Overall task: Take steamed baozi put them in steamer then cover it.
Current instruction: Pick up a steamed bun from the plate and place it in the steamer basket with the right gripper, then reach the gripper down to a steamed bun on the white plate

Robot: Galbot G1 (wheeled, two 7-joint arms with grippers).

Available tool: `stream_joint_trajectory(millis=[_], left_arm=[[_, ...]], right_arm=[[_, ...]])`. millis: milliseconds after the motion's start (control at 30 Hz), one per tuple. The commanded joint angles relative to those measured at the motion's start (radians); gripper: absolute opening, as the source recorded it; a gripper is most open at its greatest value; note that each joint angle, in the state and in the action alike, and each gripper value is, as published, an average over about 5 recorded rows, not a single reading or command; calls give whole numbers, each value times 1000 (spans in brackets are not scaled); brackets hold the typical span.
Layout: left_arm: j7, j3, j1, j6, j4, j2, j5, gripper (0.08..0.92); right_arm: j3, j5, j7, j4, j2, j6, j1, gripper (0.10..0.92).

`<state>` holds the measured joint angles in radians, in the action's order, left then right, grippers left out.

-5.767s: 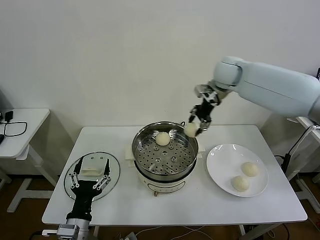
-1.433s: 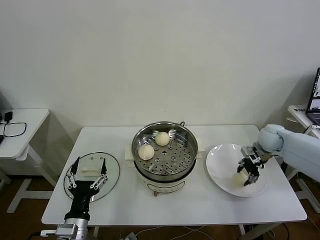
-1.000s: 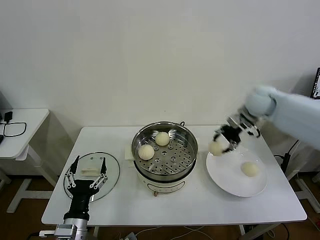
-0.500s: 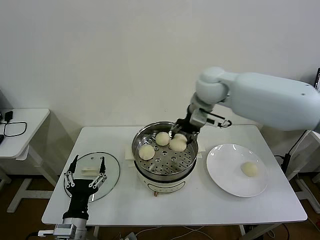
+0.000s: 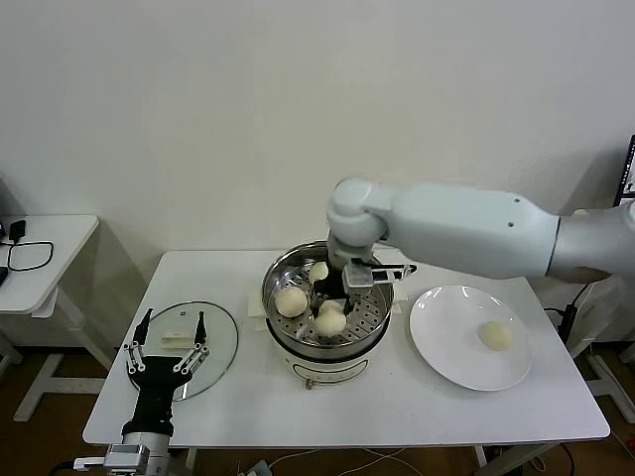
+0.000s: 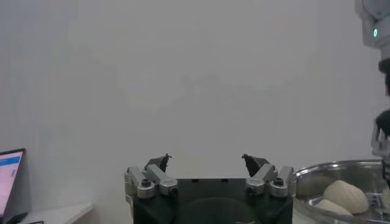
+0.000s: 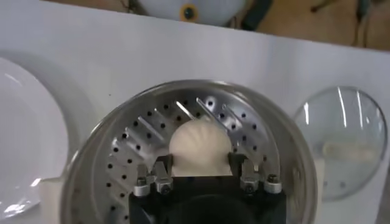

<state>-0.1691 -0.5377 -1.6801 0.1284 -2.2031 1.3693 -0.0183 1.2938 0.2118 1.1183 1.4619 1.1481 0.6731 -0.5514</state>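
Note:
The shiny steamer (image 5: 271,285) stands mid-table. My right gripper (image 5: 331,309) reaches down into it, shut on a cream-white baozi (image 5: 330,318) held low over the front of the perforated tray. In the right wrist view that baozi (image 7: 200,146) sits between the two fingers of my right gripper (image 7: 200,163), above the steamer tray (image 7: 131,155). Two more baozi (image 5: 291,300) (image 5: 318,271) lie in the steamer. One baozi (image 5: 496,335) rests on the white plate (image 5: 446,332). My left gripper (image 5: 166,340) hangs open over the glass lid (image 5: 224,342), holding nothing.
The glass lid with its white handle (image 5: 174,339) lies flat at the table's left. The left wrist view shows my open left gripper (image 6: 207,161) and the steamer rim (image 6: 332,167). A small side table (image 5: 45,248) stands far left. The right arm spans the steamer and plate.
The right gripper lifted a baozi off the plate, carried it left over the steamer, and has now lowered it toward the front of the tray. The left arm stayed put.

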Motion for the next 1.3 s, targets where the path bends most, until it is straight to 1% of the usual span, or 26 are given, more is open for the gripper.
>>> stream_joint_trajectory(millis=[33,167,367,500,600,667,733,833,933,1000,1133,1300], left_arm=[[-2,0,-1,-4,1,0,0,823],[-4,-1,-3,-4,3,0,0,823],[-5,0,-4,-4,3,1,-1,823],[-4,1,-3,-2,7,1,-2,823],[-4,1,-2,-2,9,0,-2,823],[-4,1,0,-2,10,0,-2,823],[-4,2,4,-4,13,-1,-3,823],[-4,7,9,-5,17,-4,-5,823],[-4,12,14,-6,17,-5,-5,823],[-4,14,16,-7,15,-5,-5,823],[-4,14,15,-8,9,-5,-5,823],[-5,8,13,-8,9,-6,-5,823]], right_arm=[[-8,83,5,-2,41,50,72,650],[-10,95,0,-4,39,44,78,672],[-36,115,-13,6,25,29,68,794],[-86,112,-14,14,-12,10,51,820],[-135,53,10,19,-72,-26,17,822],[-156,-20,44,17,-132,-78,-17,822],[-172,-96,86,-7,-202,-162,-45,823],[-169,-235,124,-91,-303,-324,-73,823],[-143,-377,129,-222,-379,-501,-75,823],[-138,-416,133,-317,-408,-576,-56,823],[-128,-441,147,-480,-439,-635,7,823],[-131,-409,147,-632,-457,-633,123,823]])
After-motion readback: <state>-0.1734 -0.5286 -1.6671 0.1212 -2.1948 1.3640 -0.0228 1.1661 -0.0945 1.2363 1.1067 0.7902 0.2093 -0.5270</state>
